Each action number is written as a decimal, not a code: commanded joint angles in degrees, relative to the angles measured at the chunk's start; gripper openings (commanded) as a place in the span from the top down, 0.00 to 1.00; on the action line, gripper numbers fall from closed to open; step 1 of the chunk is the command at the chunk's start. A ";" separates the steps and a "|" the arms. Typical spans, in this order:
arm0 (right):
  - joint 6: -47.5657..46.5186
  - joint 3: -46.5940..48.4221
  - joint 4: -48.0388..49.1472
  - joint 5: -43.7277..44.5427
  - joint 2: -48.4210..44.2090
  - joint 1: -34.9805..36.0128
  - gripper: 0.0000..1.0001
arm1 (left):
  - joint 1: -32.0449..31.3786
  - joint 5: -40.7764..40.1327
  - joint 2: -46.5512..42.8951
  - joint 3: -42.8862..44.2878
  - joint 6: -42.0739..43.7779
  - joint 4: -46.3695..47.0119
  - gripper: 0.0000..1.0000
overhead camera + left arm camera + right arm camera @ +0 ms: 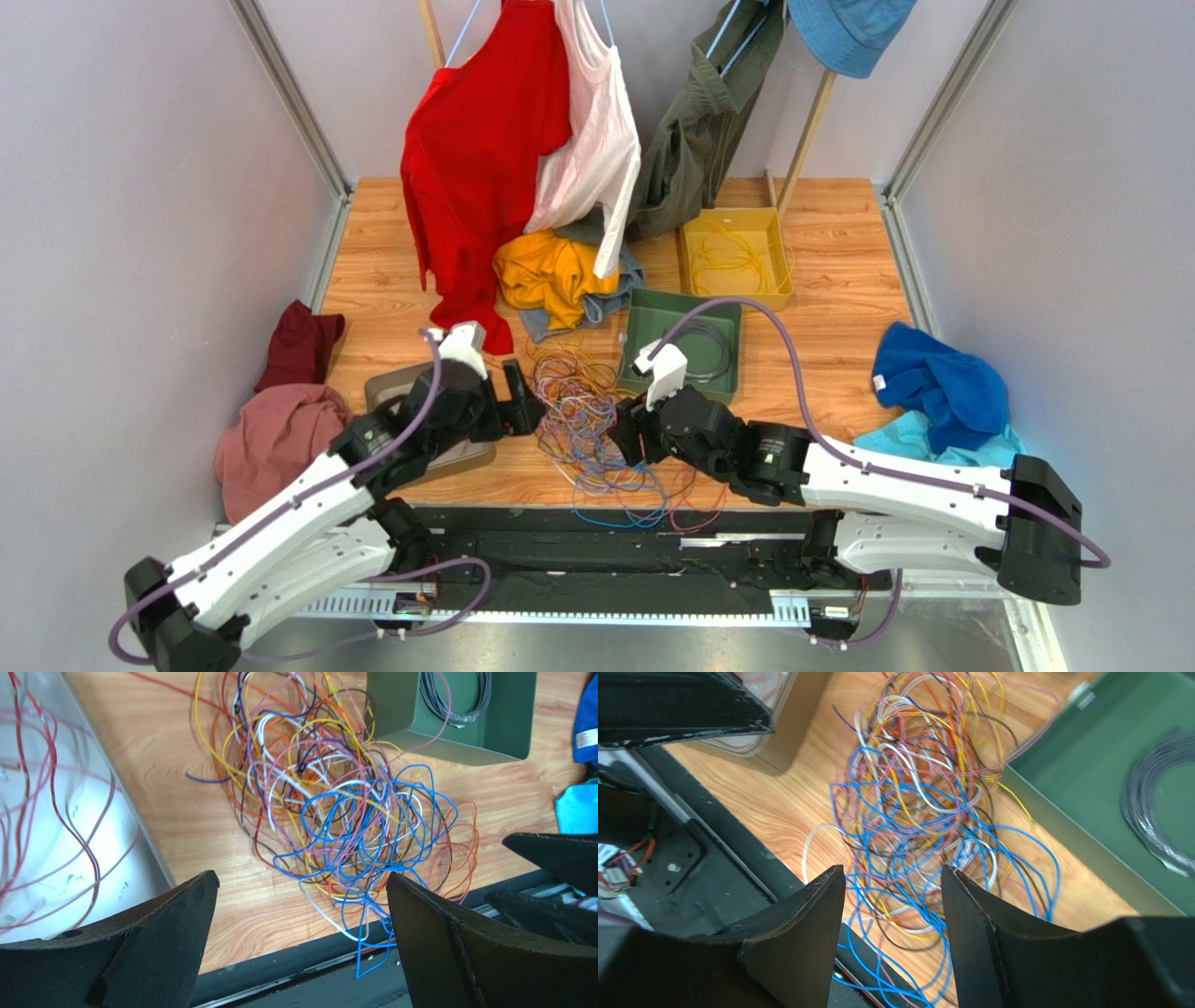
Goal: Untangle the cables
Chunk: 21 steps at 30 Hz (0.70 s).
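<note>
1. Lying between the two arms, the cables [582,413] make one loose heap on the tabletop [379,294]. The heap is close to the near edge, and some blue loops hang over that edge.
2. The heap is longer from far to near than from side to side. Its long axis therefore runs roughly away from the arm bases, and each tool faces one long flank.
3. The left tool [519,396] stands at the left flank, toward the far end. Its jaws are spread wide with nothing between them. In its wrist view the heap lies ahead of the fingertips, not inside them.
4. The right tool [892,875] stands at the right flank, with its jaws partly apart. In its wrist view blue loops show through the gap, lower down. The gap is far wider than a wire, so I judge that it grips nothing. Whether a wire touches a finger I cannot tell.
5. The right tool seems the nearer one, because the blue wires lie straight under it at the near end of the heap. A pull would likely go to the right, across the long axis.
6. The loops cross each other many times, so one pulled wire may drag the whole heap. The green tray [634,329] with its dark coil [713,350] is just beyond the heap on the right, so the room for a pull on that side is small.
</note>
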 commanded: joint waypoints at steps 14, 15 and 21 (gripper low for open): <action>1.10 -7.93 5.81 0.99 4.81 9.29 0.41 | -0.26 2.72 -11.81 -9.55 -4.45 3.47 0.01; 1.28 -8.55 7.04 0.64 5.33 9.55 0.41 | -0.26 2.72 -12.07 -9.99 -4.54 3.55 0.01; 0.84 -8.47 9.69 -2.26 9.89 10.00 0.43 | -0.26 2.99 -12.60 -11.13 -5.24 3.64 0.01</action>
